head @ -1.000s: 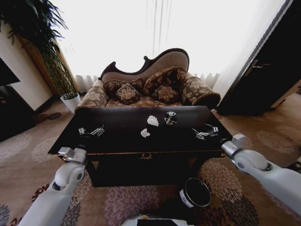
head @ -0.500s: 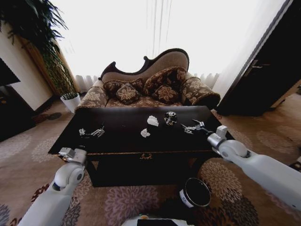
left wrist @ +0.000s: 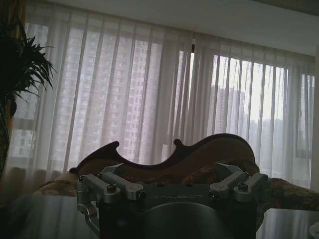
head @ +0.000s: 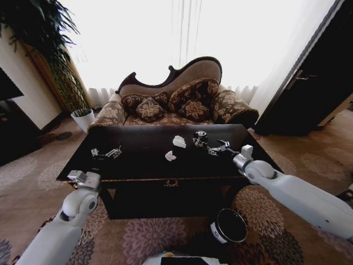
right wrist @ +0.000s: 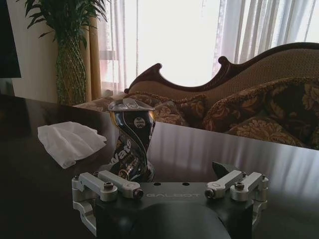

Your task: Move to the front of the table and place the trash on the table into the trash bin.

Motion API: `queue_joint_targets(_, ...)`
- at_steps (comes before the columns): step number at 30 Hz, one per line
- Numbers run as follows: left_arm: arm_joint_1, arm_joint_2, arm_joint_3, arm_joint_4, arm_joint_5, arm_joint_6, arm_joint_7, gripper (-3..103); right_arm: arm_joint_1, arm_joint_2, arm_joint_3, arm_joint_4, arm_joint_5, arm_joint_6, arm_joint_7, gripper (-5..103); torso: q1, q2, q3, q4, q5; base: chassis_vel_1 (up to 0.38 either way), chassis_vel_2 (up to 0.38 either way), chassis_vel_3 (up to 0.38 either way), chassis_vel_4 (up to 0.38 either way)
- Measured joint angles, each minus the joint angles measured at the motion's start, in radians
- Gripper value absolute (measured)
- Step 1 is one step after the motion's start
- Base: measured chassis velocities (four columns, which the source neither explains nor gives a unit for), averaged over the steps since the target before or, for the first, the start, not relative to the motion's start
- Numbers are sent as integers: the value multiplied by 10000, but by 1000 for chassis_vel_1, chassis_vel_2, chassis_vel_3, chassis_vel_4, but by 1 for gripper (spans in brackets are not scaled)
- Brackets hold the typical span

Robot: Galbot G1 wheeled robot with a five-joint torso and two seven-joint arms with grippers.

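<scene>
The dark glossy table (head: pixel 138 165) stands before me. The trash on it is two white paper wads (head: pixel 179 141) (head: pixel 170 156) and a crushed black can (head: pixel 199 138). My right gripper (head: pixel 218 148) hovers open just right of the can, which stands upright close ahead of it in the right wrist view (right wrist: pixel 132 144), with a white wad (right wrist: pixel 70 142) beside it. The right fingers (right wrist: pixel 113 184) are spread wide with nothing between them. My left gripper (head: pixel 106 153) hangs open over the table's left part. The black trash bin (head: pixel 230 225) stands on the carpet at the front right.
An ornate sofa (head: pixel 176 105) with cushions sits right behind the table. A white plant pot (head: pixel 83 118) and a tall plant stand at the back left. A dark door (head: pixel 309 94) fills the right side. Patterned carpet surrounds the table.
My right arm has swung left and forward over the table, bringing its gripper from the right edge up to the black can. The left arm shifted only slightly.
</scene>
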Motion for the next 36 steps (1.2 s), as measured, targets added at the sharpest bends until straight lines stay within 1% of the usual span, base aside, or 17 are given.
queue_joint_targets(4, -35, 70, -17, -10, -21, 43, -11, 100, 380, 156, -390, -90, -12, -23, 11, 100, 0, 0, 0, -1, 0, 0, 0, 0, 0)
queue_joint_targets(6, -27, 89, -65, -61, -23, 258, -60, 100, 540, 269, -523, -145, -22, -28, 39, 100, 1, 0, 0, 0, 1, 0, 0, 0, 0)
queue_joint_targets(9, -10, 92, -92, -92, -19, 433, -97, 100, 661, 342, -613, -206, -24, -29, 52, 100, 0, 0, 0, 0, 1, 0, 0, 0, 0)
queue_joint_targets(17, -3, 93, -103, -103, -10, 468, -105, 100, 877, 437, -732, -331, -36, -18, 50, 100, 0, 0, 0, -1, 1, 0, 0, 0, 0)
queue_joint_targets(19, -1, 92, -104, -104, -7, 468, -105, 100, 975, 484, -788, -364, -40, -1, 61, 101, 0, 0, 0, -1, 1, 0, 0, 0, 0)
queue_joint_targets(20, -1, 93, -105, -104, -6, 468, -105, 100, 1052, 522, -827, -388, -40, 16, 82, 97, 0, 0, 0, 0, 1, 0, 0, 0, 0)
queue_joint_targets(21, -1, 93, -105, -104, -6, 468, -105, 100, 1052, 522, -827, -388, -40, 16, 82, 97, 0, 0, 0, 0, 1, 0, 0, 0, 0)
queue_joint_targets(24, 1, 92, -109, -105, -3, 468, -106, 100, 1166, 561, -884, -409, -42, 72, 82, 82, 0, 0, 0, 0, 1, 0, 0, 0, 0)
queue_joint_targets(25, 2, 92, -109, -105, -3, 469, -106, 100, 1169, 561, -887, -405, -42, 82, 74, 82, 0, 0, 0, 0, 1, 0, 0, 0, 0)
queue_joint_targets(27, 3, 90, -109, -105, 0, 469, -106, 100, 1164, 562, -891, -358, -42, 123, 50, 71, 0, 0, 0, 0, 1, 0, 0, 0, 0)
queue_joint_targets(28, 3, 90, -109, -105, 0, 469, -106, 100, 1164, 562, -891, -358, -42, 123, 50, 71, 0, 0, 0, 0, 1, 0, 0, 0, 0)
queue_joint_targets(30, 3, 89, -109, -105, 1, 469, -106, 100, 1115, 551, -891, -326, -42, 150, 42, 60, 0, 0, 0, 0, 2, 0, 0, 0, 0)
queue_joint_targets(31, 3, 89, -109, -105, 3, 468, -105, 100, 1086, 540, -882, -309, -40, 157, 41, 60, 0, 0, 0, 0, 1, 0, 0, 0, 0)
queue_joint_targets(32, 3, 88, -109, -105, 4, 469, -106, 100, 1037, 524, -852, -285, -39, 165, 40, 48, 0, 0, 0, -1, 1, 0, 0, 0, 0)
queue_joint_targets(34, 3, 87, -110, -105, 4, 469, -106, 100, 997, 517, -820, -273, -38, 177, 39, 48, 0, 0, 0, 0, 1, 0, 0, 0, 0)
queue_joint_targets(35, 3, 87, -110, -105, 5, 468, -106, 100, 954, 514, -787, -261, -38, 186, 37, 43, 0, 0, 0, 0, 1, 0, 0, 0, 0)
queue_joint_targets(36, 3, 87, -110, -104, 5, 469, -106, 100, 920, 512, -758, -252, -40, 194, 35, 43, 0, -1, 0, 0, 1, 0, 0, 0, 0)
